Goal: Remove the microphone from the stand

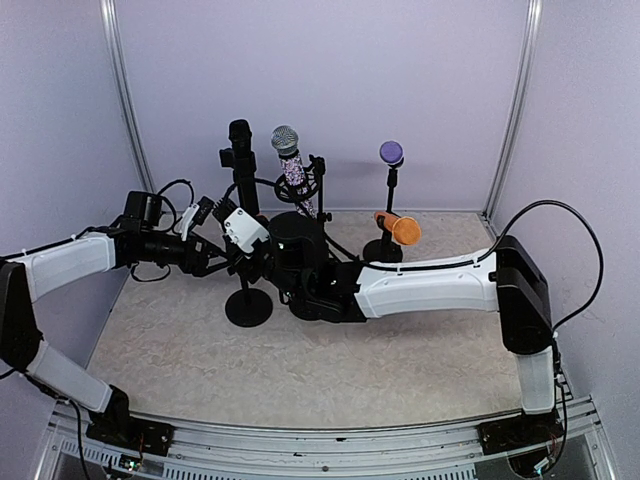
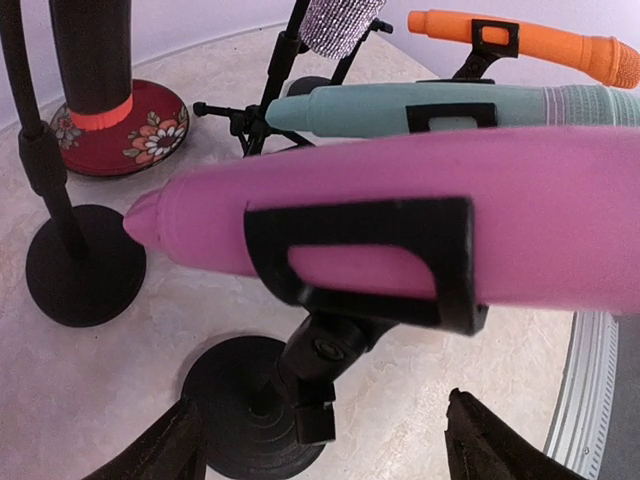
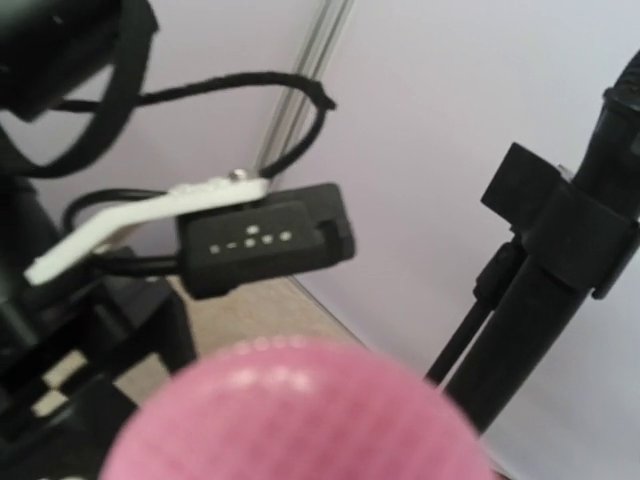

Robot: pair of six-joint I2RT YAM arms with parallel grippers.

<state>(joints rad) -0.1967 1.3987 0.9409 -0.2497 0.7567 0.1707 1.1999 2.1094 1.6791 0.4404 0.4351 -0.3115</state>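
A pink microphone [image 2: 400, 215] lies level in the black clip [image 2: 455, 270] of a short stand with a round black base [image 2: 235, 415], [image 1: 248, 306]. My left gripper [image 2: 325, 445] is open just below the microphone. One fingertip sits on each side of the stand's neck, touching nothing. In the right wrist view the microphone's pink head [image 3: 300, 420] fills the bottom of the frame and hides my right fingers. From above, my right gripper [image 1: 300, 278] meets my left gripper [image 1: 250, 258] over the stand, and the arms cover the microphone.
Other microphones on stands crowd behind: teal [image 2: 450, 105], orange [image 2: 540, 45] [image 1: 398, 228], a sparkly one [image 1: 289, 160], a purple-headed one [image 1: 391, 153] and a tall black one [image 1: 240, 150]. A red floral base [image 2: 125, 125] and a black stand base [image 2: 85, 270] sit to the left.
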